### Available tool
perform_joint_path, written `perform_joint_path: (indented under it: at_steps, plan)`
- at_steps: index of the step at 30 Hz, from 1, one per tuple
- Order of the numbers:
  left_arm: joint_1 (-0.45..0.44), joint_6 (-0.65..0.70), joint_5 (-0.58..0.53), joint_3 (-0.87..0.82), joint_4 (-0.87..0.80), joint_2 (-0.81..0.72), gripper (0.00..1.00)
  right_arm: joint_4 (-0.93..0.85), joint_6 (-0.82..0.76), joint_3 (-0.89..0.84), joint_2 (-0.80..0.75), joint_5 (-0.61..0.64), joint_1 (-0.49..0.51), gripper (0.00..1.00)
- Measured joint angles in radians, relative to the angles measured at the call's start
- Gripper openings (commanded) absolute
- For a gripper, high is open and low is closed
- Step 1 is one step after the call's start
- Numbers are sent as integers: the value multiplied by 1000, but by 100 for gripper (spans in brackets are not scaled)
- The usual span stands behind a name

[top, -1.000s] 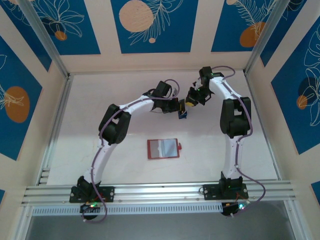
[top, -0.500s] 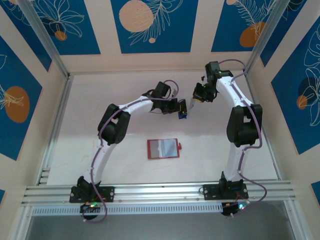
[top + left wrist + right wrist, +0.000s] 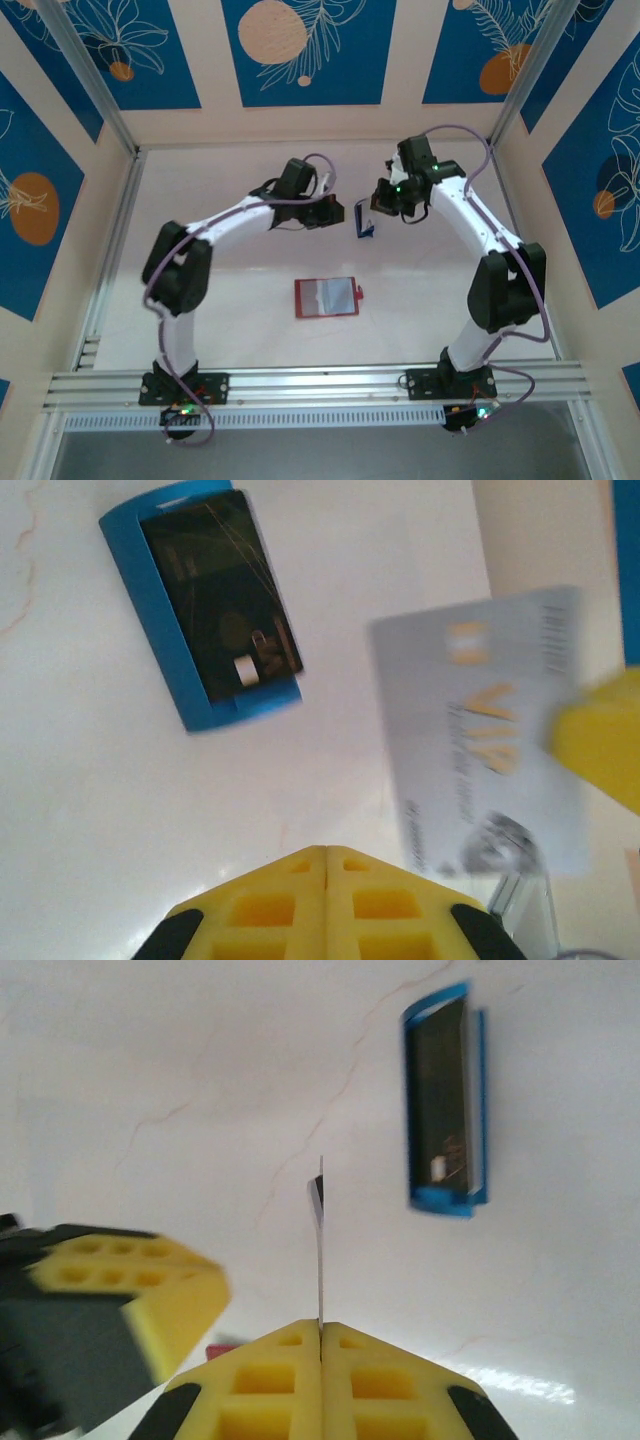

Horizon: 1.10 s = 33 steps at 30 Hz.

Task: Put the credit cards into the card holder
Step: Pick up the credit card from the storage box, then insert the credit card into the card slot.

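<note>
My right gripper (image 3: pixel 320 1328) is shut on a thin silver card (image 3: pixel 320 1250), seen edge-on; in the left wrist view that silver card (image 3: pixel 480 730) shows gold VIP lettering. A blue card holder (image 3: pixel 205 610) with a black card in it lies flat on the white table, close to both grippers, the same blue card (image 3: pixel 445 1100) holder ahead of the right gripper. My left gripper (image 3: pixel 328 852) is shut with nothing between its fingers, just left of the held card. From above, the red card holder (image 3: pixel 327 297) lies open at the table's middle, nearer than both grippers (image 3: pixel 338 213) (image 3: pixel 372 212).
The white table (image 3: pixel 230 290) is walled by patterned blue and cream panels. A metal rail (image 3: pixel 320 385) runs along the near edge by the arm bases. The left gripper's yellow finger (image 3: pixel 130 1300) stands close to the left of the right gripper.
My left gripper has drawn back to the left, away from the silver card. The right gripper has lifted that card and now holds it above and beside the blue card holder.
</note>
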Motion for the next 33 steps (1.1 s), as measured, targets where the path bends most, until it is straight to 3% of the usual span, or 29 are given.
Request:
perform_joint_path:
  at_steps: [6, 10, 14, 18, 33]
  plan:
    - [-10, 56, -34, -298, -45, -201, 7, 69, 6, -154, -95, -79, 39, 0]
    - [-29, 67, -56, -409, -68, -216, 7, 127, 28, -242, -138, -123, 73, 0]
    - [-48, 68, -69, -492, -66, -219, 7, 198, 47, -292, -140, -135, 173, 0]
    - [-70, 67, -91, -536, -59, -220, 7, 282, 68, -343, -131, -166, 241, 0]
    - [-95, 74, -238, -575, -56, -230, 6, 440, 110, -555, -134, -172, 298, 0]
